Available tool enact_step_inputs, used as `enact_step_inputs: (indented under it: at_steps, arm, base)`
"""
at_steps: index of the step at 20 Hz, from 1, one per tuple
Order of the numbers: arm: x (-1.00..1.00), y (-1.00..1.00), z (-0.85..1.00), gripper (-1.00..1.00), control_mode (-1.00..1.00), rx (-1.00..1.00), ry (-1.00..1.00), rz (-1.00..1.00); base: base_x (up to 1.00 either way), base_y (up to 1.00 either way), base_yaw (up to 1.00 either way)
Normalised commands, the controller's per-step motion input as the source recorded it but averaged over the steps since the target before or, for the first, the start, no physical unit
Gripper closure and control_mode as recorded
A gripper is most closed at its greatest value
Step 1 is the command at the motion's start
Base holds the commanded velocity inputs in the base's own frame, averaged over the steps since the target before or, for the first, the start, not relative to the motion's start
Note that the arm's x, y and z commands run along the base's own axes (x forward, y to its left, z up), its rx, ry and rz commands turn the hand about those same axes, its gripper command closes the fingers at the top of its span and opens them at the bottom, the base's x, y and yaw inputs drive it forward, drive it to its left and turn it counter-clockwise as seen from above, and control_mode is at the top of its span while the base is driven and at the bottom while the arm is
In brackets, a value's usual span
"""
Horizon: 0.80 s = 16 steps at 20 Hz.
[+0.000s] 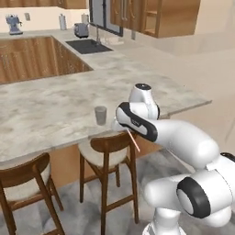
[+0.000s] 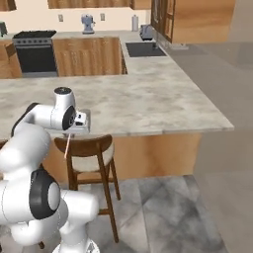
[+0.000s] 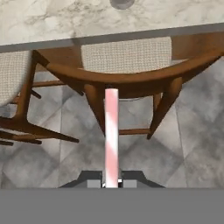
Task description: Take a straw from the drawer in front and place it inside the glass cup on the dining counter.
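The gripper (image 3: 112, 183) is clamped on the straw (image 3: 111, 131), which points down over a stool (image 1: 108, 144). The cup (image 1: 100, 115) stands just beyond, on the counter (image 1: 55, 101), higher and slightly left.

Long marbled dining counter (image 1: 55, 103) with a small greyish glass cup (image 1: 100, 115) upright near its front edge.

We see a kitchen with light-brown wooden cabinets (image 1: 41, 62) under pale marbled tops. Two wooden stools (image 1: 108, 151) with beige seats stand on a floor of grey stone tiles (image 2: 163, 212). At the far wall there is a black sink (image 1: 88, 46), a black oven (image 2: 33, 54) and a small coffee machine (image 1: 13, 24). The wall (image 1: 41, 16) is cream, and wooden upper cabinets (image 2: 197, 20) hang at the right side.
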Motion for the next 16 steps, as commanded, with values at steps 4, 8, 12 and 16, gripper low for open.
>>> enact_step_inputs:
  at_steps: [4, 8, 12, 16]
  arm:
    - [0.00, 0.00, 0.00, 1.00, 1.00, 0.00, 0.00, 0.00]
    - [0.00, 0.00, 0.00, 1.00, 1.00, 0.00, 0.00, 0.00]
    - [0.00, 0.00, 0.00, 1.00, 1.00, 0.00, 0.00, 0.00]
    - [0.00, 0.00, 0.00, 1.00, 1.00, 0.00, 0.00, 0.00]
  base:
    - [0.69, -0.08, 0.01]
    - [0.55, -0.15, 0.00]
    - [0.58, -0.29, 0.14]
    - [0.27, -0.44, 0.30]
